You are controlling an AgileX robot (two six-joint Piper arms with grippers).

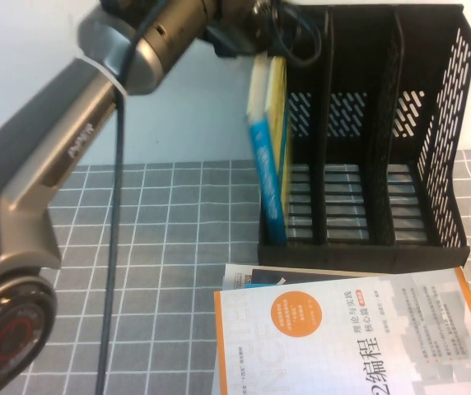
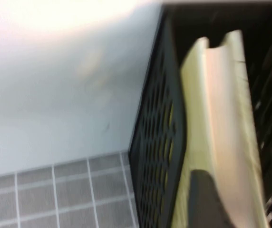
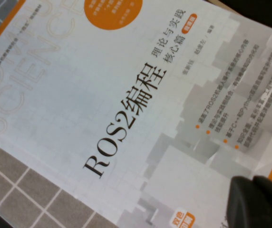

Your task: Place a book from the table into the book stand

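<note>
left arm: stretched up and across from the bench's (image 1: 178, 239) left, wrist over the book stand (image 1: 400, 164)
left pincer (image 1: 272, 41): at the book's (image 1: 270, 148) top edge, jaw state cannot tell
book: upright in the stand's leftmost slot, just below the pincer
right pincer (image 3: 257, 202): low over the white book (image 3: 140, 95), jaws unclear

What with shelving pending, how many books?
3: the book in the book stand's left slot, at the left pincer; a white book on the table, under the right pincer; another mostly hidden beneath.
</note>
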